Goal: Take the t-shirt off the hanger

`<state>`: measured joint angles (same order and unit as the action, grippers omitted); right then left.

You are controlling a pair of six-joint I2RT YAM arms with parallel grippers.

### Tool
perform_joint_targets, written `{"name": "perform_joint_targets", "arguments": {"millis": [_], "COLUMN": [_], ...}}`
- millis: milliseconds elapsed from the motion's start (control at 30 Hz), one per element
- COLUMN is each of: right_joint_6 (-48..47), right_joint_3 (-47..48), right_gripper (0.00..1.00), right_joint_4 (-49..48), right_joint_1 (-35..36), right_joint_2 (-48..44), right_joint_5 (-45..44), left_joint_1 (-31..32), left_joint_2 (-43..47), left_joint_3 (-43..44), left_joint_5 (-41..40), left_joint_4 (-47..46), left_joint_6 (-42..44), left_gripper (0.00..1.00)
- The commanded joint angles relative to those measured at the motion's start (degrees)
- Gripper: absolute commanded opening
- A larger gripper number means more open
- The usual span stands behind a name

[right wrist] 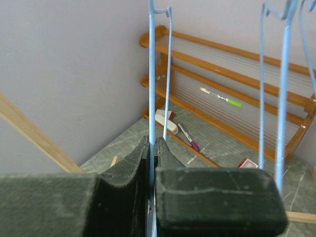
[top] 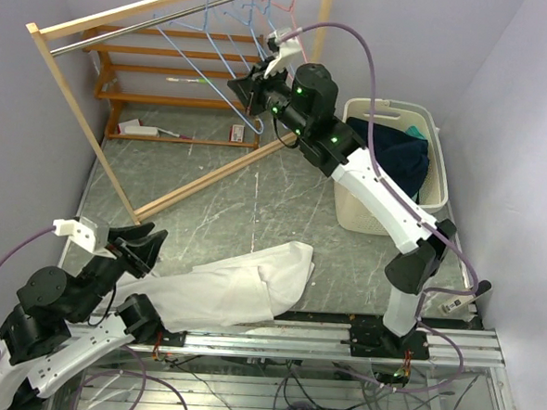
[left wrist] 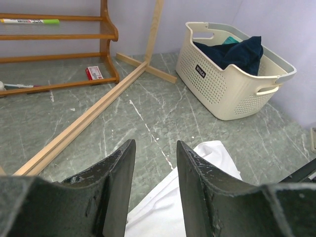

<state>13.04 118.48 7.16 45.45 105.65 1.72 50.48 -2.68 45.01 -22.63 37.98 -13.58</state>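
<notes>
The white t-shirt (top: 236,286) lies crumpled on the floor near the front edge, off the hanger; it also shows in the left wrist view (left wrist: 197,197). My left gripper (top: 143,243) is open and empty, high above the shirt's left end (left wrist: 154,148). My right gripper (top: 246,87) is up at the rack, shut on a light blue wire hanger (right wrist: 151,74) that hangs by its hook from the rail (top: 174,15).
A wooden clothes rack (top: 116,191) with shelves stands at the back left, with other blue and pink hangers (top: 267,14) on its rail. A cream laundry basket (top: 442,178) with dark clothes stands at the right. A marker lies on a shelf; another marker and a small box lie on the floor at the foot of the rack.
</notes>
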Motion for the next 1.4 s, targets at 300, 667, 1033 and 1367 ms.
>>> {"name": "perform_joint_targets", "arguments": {"millis": [300, 667, 1033, 1367], "right_joint_6": [1.4, 0.6, -6.9, -10.6], "right_joint_3": [-22.1, -60.1, -65.0, -57.9], "right_gripper": [0.51, 0.95, 1.0, 1.0], "right_joint_4": [-4.8, -4.0, -1.1, -7.5], "right_joint_1": [0.0, 6.2, 26.7, 32.0], "right_joint_2": [-17.9, -37.4, -23.7, -8.2], "right_joint_5": [7.2, 22.6, 11.9, 10.2], "left_joint_1": [0.2, 0.1, 0.0, -0.1], "left_joint_2": [0.4, 1.0, 0.4, 0.6], "left_joint_3": [-0.5, -0.6, -0.5, -0.6], "left_joint_5": [-1.6, -2.1, -3.1, -3.4], "left_joint_4": [-0.5, -0.4, -0.2, -0.1], "left_joint_6": [-0.7, -1.1, -1.6, -1.8], "left_gripper": [0.51, 0.51, 0.51, 0.51]}}
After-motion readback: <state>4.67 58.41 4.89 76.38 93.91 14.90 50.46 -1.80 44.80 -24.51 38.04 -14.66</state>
